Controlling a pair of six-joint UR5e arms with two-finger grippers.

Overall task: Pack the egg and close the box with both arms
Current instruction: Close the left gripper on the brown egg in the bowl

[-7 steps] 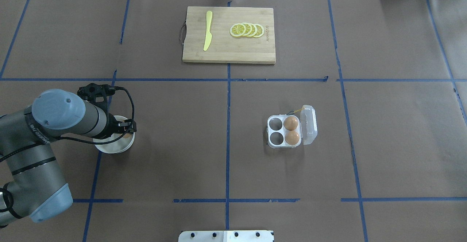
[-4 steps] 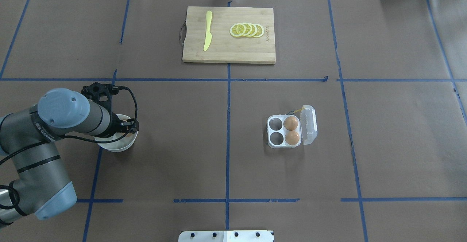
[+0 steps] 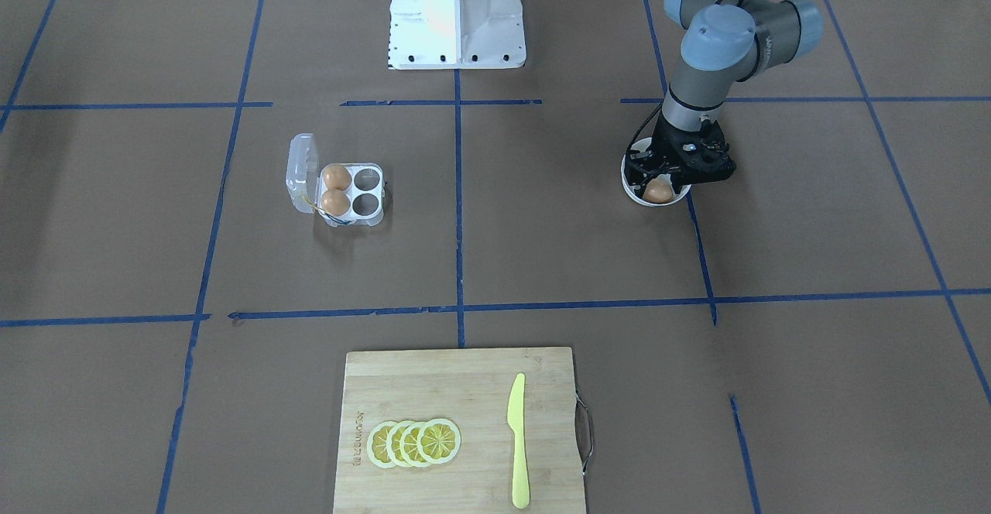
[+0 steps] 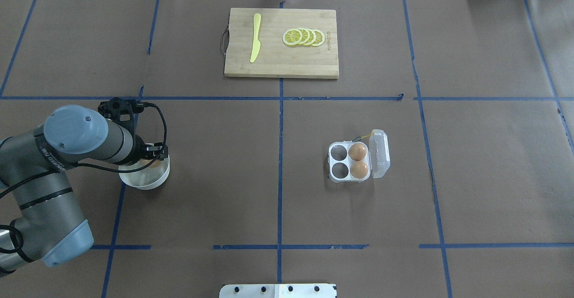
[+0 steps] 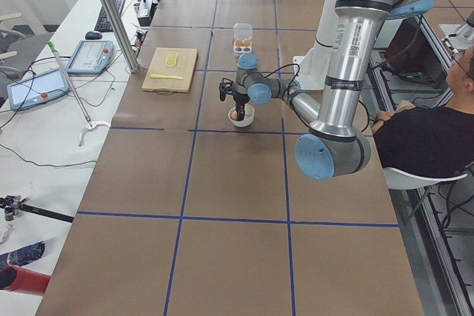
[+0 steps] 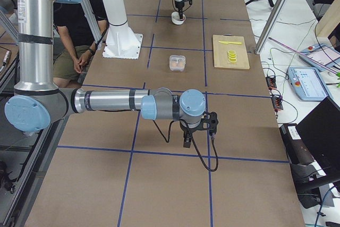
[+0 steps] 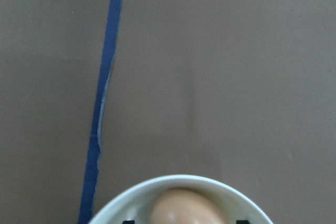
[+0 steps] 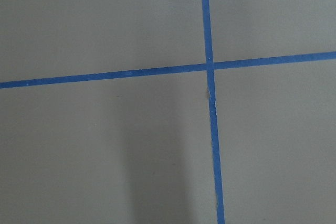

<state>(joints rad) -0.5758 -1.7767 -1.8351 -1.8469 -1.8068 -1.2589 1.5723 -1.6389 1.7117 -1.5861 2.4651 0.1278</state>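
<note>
Left gripper (image 3: 663, 181) pointing straight down into bowl (image 4: 145, 185), at end of left arm (image 4: 76, 132). Open: fingertips (image 7: 240, 222) just in at bottom edge of wrist view, one each side of egg (image 3: 659, 191), spread wider than it, gap on both sides. Nothing gripped as far as visible. Egg inside bowl, toward the rim away from robot, directly under gripper. Bowl on table (image 4: 493, 177), robot's left half, its edge over a blue tape line (image 4: 117, 212).

Right gripper (image 6: 187, 139) seen only from right side camera: well above table at robot's right end, at end of stretched-out right arm (image 6: 106, 101), near a tape crossing. Cannot tell open or closed. Right wrist view: only brown table and a tape cross.

Box (image 4: 350, 161) right of centre in overhead, well apart from bowl. Lid (image 4: 380, 153) open, swung out on side away from bowl. Two boxed eggs (image 4: 358, 160) in the cups next to lid; two cups nearer bowl empty. Yellow string (image 4: 365, 135) at box's far corner by the hinge.

Board (image 4: 273, 60) at far centre of table, well apart from box. On it: yellow knife (image 4: 255, 42) and overlapping lemon slices (image 4: 304, 37), apart from each other.

White pedestal (image 3: 455, 11) at robot's edge, centre.
</note>
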